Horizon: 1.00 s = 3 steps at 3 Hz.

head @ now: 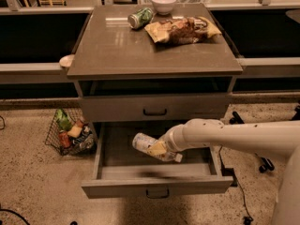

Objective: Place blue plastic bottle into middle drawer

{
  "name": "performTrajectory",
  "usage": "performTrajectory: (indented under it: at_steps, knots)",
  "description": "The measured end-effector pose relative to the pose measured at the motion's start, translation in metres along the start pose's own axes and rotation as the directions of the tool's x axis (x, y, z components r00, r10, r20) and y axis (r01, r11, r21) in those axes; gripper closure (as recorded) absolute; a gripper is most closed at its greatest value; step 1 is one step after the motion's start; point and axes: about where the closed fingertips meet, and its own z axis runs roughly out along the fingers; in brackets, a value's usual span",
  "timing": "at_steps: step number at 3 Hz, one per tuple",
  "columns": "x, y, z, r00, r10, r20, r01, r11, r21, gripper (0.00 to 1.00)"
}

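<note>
Pincer [162,149] tight around blue plastic bottle [142,141], low over open middle drawer [154,186]

This looks like an office break area used as a robot test space, not a home: the floor [37,182] is hard speckled stone, long grey ledges [28,68] run along behind, and a plain grey cabinet [154,55] stands free in the middle. On the cabinet lie a can [140,18], a bowl [163,3] and a chip bag [180,29], a wire basket [52,137] of snacks stands on the floor at its left, and a cable [241,196] and black casters [265,163] are seen at the right. The gripper [159,149] is over the open drawer [154,184], closed around the bottle [143,142].
</note>
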Motion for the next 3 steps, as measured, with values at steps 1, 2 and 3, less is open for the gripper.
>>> performTrajectory:
  at_steps: [1,2,3]
  knots:
    - [0.008,-0.025,0.014,0.999,-0.046,0.03,0.044,0.9982,0.04,1.0]
    - [0.018,-0.047,0.03,0.997,-0.065,0.052,0.062,0.9967,0.053,1.0]
    - [0.028,-0.065,0.048,0.996,-0.047,0.08,0.044,0.9981,0.043,1.0]
